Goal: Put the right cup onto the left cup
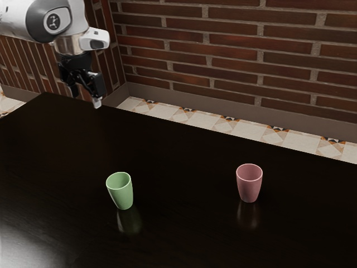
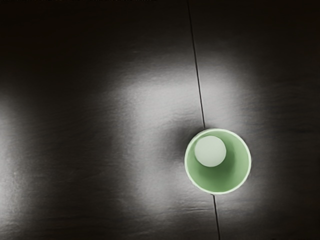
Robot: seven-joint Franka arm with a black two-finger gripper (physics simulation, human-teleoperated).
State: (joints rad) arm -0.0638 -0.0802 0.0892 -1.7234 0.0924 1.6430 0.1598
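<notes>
In the exterior view my gripper [image 1: 86, 98] hangs at the upper left, high over the table's far part, its fingers open and apart with nothing between them. A green cup [image 1: 121, 192] stands upright on the table, left of centre in that view. Farther to the exterior view's right is a pink cup [image 1: 249, 185], also upright, well apart from the green one. From above, the wrist view looks into the green cup [image 2: 237, 162], whose round rim and pale inner bottom are visible. My gripper touches neither cup.
The dark, glossy table [image 1: 184, 162] reflects both cups. Behind its far edge are a patterned tile floor [image 1: 195, 118] and a brick wall [image 1: 234, 50]. A thin dark seam [image 2: 196, 65] runs across the tabletop and passes under the green cup.
</notes>
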